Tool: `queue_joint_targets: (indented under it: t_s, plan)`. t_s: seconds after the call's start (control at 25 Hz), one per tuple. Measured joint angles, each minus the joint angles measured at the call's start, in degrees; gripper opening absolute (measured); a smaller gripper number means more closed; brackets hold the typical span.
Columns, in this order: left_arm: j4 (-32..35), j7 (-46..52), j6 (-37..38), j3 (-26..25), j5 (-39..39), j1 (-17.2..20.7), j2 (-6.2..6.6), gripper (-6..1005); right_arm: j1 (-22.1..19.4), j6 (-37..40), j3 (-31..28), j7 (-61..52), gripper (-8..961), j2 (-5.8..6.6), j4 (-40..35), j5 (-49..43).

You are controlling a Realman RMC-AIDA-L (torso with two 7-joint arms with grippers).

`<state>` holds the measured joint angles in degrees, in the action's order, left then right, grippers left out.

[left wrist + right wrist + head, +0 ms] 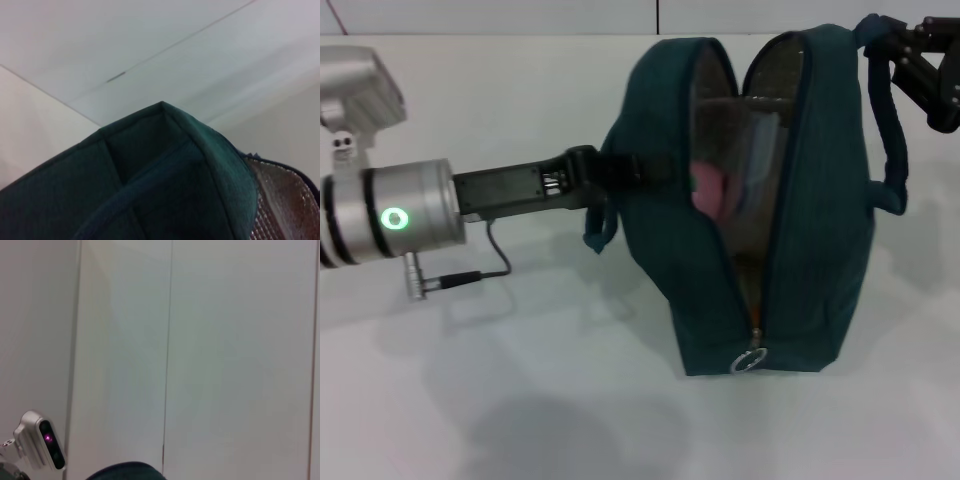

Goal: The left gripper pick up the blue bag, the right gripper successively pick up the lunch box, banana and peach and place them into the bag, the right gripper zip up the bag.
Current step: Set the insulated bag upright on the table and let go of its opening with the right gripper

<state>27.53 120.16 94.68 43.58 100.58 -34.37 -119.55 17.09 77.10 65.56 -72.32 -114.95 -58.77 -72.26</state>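
Standing unzipped on the table [520, 400], blue bag [820, 250], handle clamped in left hand [605, 175]; right hand [920, 65] clamping a handle loop.

Teal-blue bag [820, 240], silver lining [775, 90], pink peach [708, 190]

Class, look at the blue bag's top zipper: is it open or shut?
Open. The blue bag gapes along its top, showing the silver lining and something pink inside; the ring pull sits at the near end.

You see a plain white matte desk [520, 400] under soft shadows, backed by a pale panelled wall [225, 340] with thin vertical seams.
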Motion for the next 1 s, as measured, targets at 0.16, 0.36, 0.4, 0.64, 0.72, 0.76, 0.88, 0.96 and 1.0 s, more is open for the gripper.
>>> queue_joint_targets:
  t_s: [0.16, 0.36, 0.4, 0.64, 0.72, 0.76, 0.88, 0.96, 1.0]
  plan:
    - [-1.49, -0.88, -1.27, 1.97, -0.22, -1.22, -0.18, 37, -0.24, -0.02, -0.08, -0.01, 70, 0.18, 0.6, -0.53]
    - [-1.84, -1.18, -2.84, 2.37, -0.43, -1.07, -0.33, 37, 0.09, -0.27, -0.12, -0.01, 69, 0.31, 2.26, -1.49]
    - [-1.84, -1.18, -2.84, 2.37, -0.43, -1.07, -0.33, 37, 0.3, -0.34, -0.12, 0.0, 69, 0.31, 2.78, -1.56]
    - [-4.58, -3.37, -3.6, 2.39, -1.06, -0.72, -0.42, 37, 1.36, -0.33, -0.17, 0.34, 69, 0.34, 5.72, -1.65]
    - [-4.94, -3.72, -3.71, 2.39, -1.08, -0.55, -0.42, 37, 1.48, -0.37, -0.17, 0.37, 70, 0.35, 6.05, -1.74]
    - [-4.94, -3.83, -3.72, 2.38, -1.11, -0.43, -0.42, 37, 1.52, -0.44, -0.17, 0.37, 71, 0.35, 6.12, -1.91]
    - [-5.23, -4.07, -3.72, 2.24, -1.16, 0.0, -0.42, 37, 1.66, -0.6, -0.17, 0.28, 73, 0.35, 6.39, -2.36]
    - [-5.55, -4.28, -3.72, 2.2, -1.22, 0.2, -0.42, 37, 1.99, -0.73, -0.17, 0.16, 75, 0.48, 7.17, -2.39]
    - [-5.58, -4.34, -3.72, 2.18, -1.24, 0.26, -0.42, 37, 2.13, -0.78, -0.17, 0.11, 76, 0.55, 7.47, -2.39]
